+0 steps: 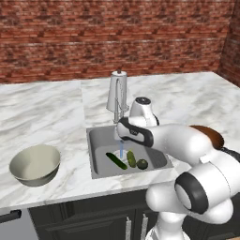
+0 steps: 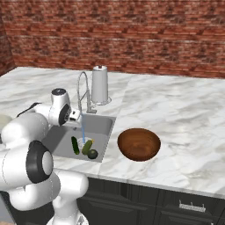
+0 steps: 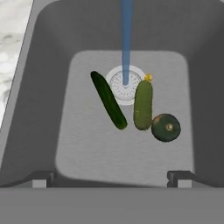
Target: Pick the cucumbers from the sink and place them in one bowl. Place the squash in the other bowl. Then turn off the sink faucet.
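Water runs in a thin blue stream (image 3: 126, 41) from the sink faucet (image 1: 118, 92) straight onto the white-rimmed drain (image 3: 124, 85) of the sink (image 3: 48, 109). Three vegetables lie on the basin floor: the long dark cucumber (image 3: 108, 99) slanting just left of the drain, the plumper light green cucumber (image 3: 143, 104) at the drain's right edge (small yellow tip at its far end), and the round dark squash (image 3: 166, 127) touching the plump cucumber's near end. The two cucumbers lie close but apart. The gripper (image 3: 111, 179) hangs above the basin's near side, fingers spread wide, grasping nothing; both finger tips (image 3: 41, 179) stand clear of the vegetables. Pale grey-beige bowl (image 1: 34, 163) sits on the marble counter (image 1: 42, 112) left of the sink; reddish-brown wooden bowl (image 2: 139, 143) sits to its right, nothing inside
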Robot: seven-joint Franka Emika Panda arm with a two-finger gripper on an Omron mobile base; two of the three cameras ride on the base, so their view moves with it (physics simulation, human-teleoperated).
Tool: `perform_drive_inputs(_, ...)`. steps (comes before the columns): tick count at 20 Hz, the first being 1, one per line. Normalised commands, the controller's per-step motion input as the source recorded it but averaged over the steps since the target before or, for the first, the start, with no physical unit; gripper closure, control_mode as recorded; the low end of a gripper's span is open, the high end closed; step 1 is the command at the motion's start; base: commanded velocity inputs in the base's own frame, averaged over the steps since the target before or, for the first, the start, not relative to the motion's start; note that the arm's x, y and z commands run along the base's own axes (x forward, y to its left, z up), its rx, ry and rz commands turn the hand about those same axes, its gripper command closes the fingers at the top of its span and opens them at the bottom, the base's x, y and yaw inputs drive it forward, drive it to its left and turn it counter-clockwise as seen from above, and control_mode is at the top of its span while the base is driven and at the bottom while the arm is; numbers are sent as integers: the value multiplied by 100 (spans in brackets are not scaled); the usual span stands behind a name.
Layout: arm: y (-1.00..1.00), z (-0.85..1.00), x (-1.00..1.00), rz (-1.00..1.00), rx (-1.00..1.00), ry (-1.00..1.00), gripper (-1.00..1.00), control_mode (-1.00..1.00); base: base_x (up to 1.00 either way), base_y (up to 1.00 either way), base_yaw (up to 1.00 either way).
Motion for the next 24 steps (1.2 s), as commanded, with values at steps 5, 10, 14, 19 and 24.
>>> perform_drive_inputs(5, 0, -38, 5, 0, 0, 0, -100, -100, 0, 0, 0)
perform_drive_inputs(10, 0, -30, 19, 0, 0, 1, -100, -100, 0, 0, 0)
perform_drive_inputs(14, 7, -23, 21, 0, 0, 4, -100, -100, 0, 0, 0)
perform_drive_inputs(19, 10, -19, 9, 0, 0, 2, -100, -100, 0, 0, 0)
perform_drive_inputs(24, 9, -20, 1, 0, 0, 1, -100, -100, 0, 0, 0)
